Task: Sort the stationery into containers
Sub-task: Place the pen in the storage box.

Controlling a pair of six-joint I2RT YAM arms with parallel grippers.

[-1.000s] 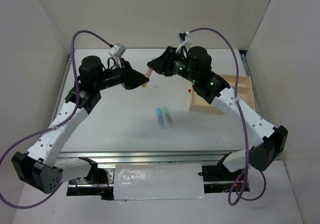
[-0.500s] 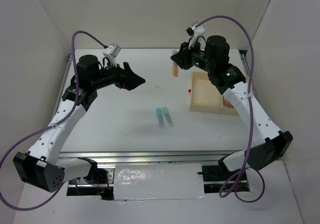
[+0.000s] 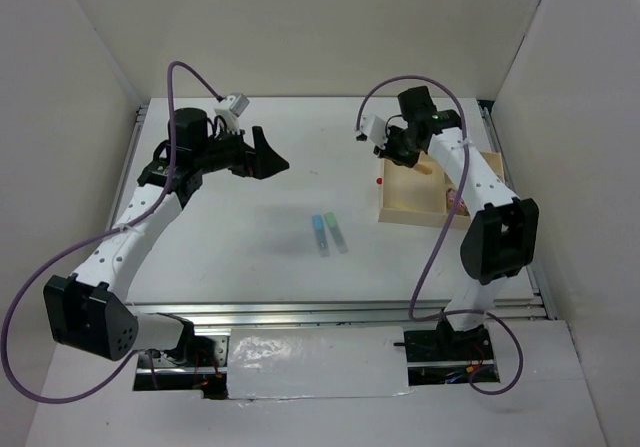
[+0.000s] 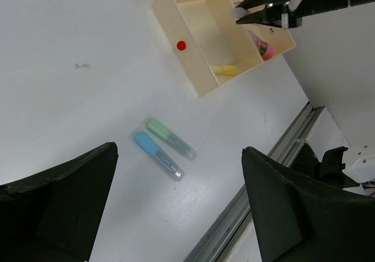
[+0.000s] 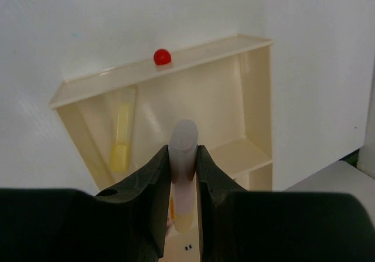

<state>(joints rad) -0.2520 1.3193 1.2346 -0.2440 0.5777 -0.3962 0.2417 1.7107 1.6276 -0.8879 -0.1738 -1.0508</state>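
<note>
Right gripper [image 3: 393, 146] clamped on orange stick [image 5: 184, 147], cap down, over tray's [image 5: 205, 52] large compartment, inside the rim. Yellow stick [image 5: 121, 139] lies there. Left gripper [image 3: 272, 153] spread wide, empty, above open table [image 3: 220, 237]. Blue stick [image 4: 157, 154] and green stick [image 4: 170, 138] side by side mid-table, well apart from tray.

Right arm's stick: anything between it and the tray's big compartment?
Nothing visible. The right gripper holds the orange stick above the tray's large compartment. A yellow stick lies inside along one side wall, with bare floor beside it.
</note>
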